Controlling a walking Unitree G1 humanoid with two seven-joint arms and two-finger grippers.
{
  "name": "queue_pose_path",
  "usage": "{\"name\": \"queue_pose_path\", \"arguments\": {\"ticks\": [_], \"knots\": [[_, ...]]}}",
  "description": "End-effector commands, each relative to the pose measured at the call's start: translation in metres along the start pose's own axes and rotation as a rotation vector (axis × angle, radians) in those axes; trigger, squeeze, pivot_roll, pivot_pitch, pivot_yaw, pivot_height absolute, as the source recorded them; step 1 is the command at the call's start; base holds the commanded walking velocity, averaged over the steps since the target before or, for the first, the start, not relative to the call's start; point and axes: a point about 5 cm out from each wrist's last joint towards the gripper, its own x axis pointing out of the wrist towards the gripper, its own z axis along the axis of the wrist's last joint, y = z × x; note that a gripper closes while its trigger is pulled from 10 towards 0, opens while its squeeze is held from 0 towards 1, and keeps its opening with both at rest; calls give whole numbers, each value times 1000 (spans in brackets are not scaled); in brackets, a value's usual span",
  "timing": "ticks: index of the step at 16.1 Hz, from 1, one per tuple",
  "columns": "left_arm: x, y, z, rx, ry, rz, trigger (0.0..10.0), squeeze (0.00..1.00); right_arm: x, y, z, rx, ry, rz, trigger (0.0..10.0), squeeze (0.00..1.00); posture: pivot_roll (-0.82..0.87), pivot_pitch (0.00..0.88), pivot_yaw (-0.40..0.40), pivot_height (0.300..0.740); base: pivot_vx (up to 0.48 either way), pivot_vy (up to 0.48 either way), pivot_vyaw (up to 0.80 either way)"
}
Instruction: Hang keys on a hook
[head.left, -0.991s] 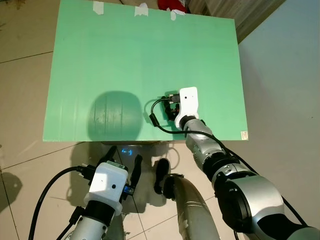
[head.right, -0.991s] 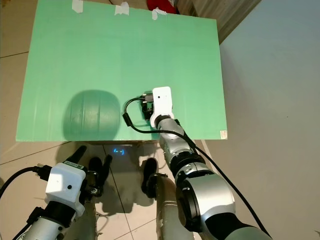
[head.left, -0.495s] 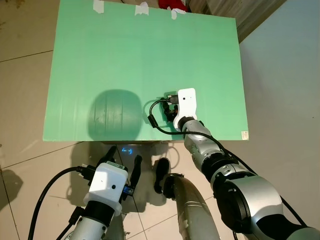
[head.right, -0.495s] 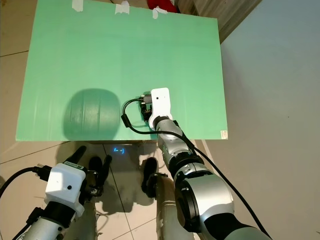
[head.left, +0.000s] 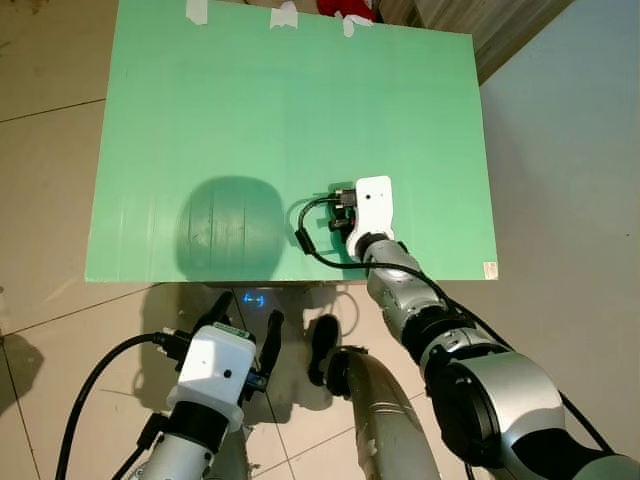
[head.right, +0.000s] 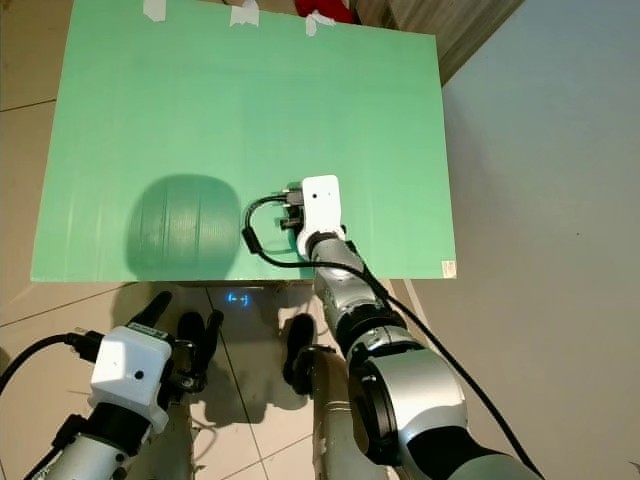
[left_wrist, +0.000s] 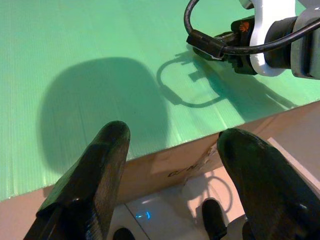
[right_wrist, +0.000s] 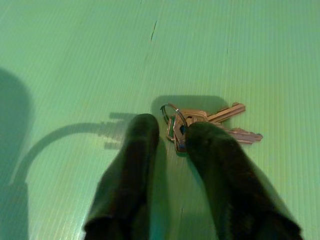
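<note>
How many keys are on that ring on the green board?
2 keys show, fanned side by side on the green board beside the right pincer. One finger covers their heads, so another may be hidden.

The green board (head.left: 280, 130) offers a flat, open surface across its far and left portions. Obstructions on it are confined to the near right area: the right gripper (right_wrist: 172, 131) is lowered there, fingers parted, with the keys (right_wrist: 205, 125) lying flat at its fingertips and one finger partly over them. A black cable (head.left: 310, 235) loops just left of that wrist. The left gripper (left_wrist: 172, 145) hangs before the board's near edge, above the floor.
</note>
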Motion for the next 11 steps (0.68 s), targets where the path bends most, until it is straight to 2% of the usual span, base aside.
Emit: {"name": "queue_pose_path", "arguments": {"ticks": [1,5,8,11], "knots": [[-5,-4,-2,-6,26,-7,10000,0,-4,2,-14,12,48,1,0,0,443,627,-218,740,0,0,0],[-5,-4,-2,-6,28,-5,10000,0,-14,-5,-35,-22,127,13,0,0,435,628,-224,740,0,0,0],[-4,-4,-3,-10,30,-5,10000,0,-30,-21,-62,-54,199,4,0,0,422,626,-230,740,0,0,0],[-3,-4,-4,-12,30,-4,10000,0,-42,-35,-78,-68,233,-13,0,0,414,620,-234,740,0,0,0]]}}
